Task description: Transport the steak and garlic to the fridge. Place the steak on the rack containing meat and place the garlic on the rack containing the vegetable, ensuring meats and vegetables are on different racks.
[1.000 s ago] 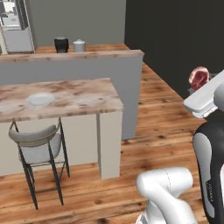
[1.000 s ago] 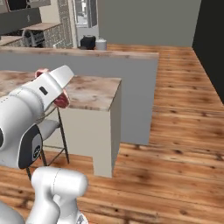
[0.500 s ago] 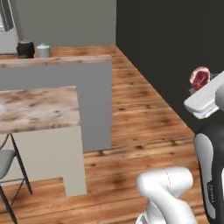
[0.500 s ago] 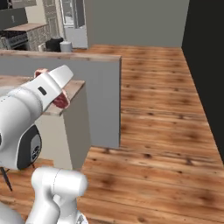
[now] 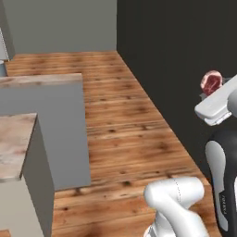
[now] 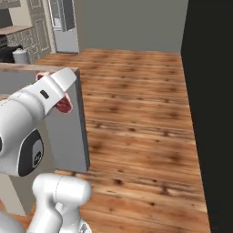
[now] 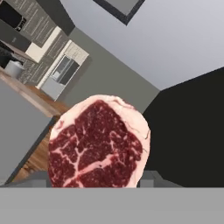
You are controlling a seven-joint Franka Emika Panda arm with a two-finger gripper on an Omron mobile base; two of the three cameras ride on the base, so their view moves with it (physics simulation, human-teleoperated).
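Floor: a brown wooden plank floor point(image 5: 125, 115) is seen spread across the room, with bare boards between the counter and the wall
Wall: a big dark, almost black wall point(image 6: 211, 113) is seen on the right side of the room, and a plain grey wall point(image 5: 65, 25) is seen at the far end
Counter: a grey counter with a pale speckled stone top point(image 5: 60, 134) is seen on the left, with the wooden floor beside it
Fridge: a tall silver-grey fridge point(image 6: 63, 25) is seen far away at the back left of the right base view, well apart from the arm
Arm: the white robot arm with dark joints point(image 6: 27, 118) is seen raised high above the floor
Steak: a flat slab of red-pink raw meat with a whitish fat edge point(image 7: 97, 142) is held up in the air at the end of the arm, well apart from the fridge
Claw: the two-finger gripper point(image 7: 94, 179) is clamped on the steak, with one finger on each side of it
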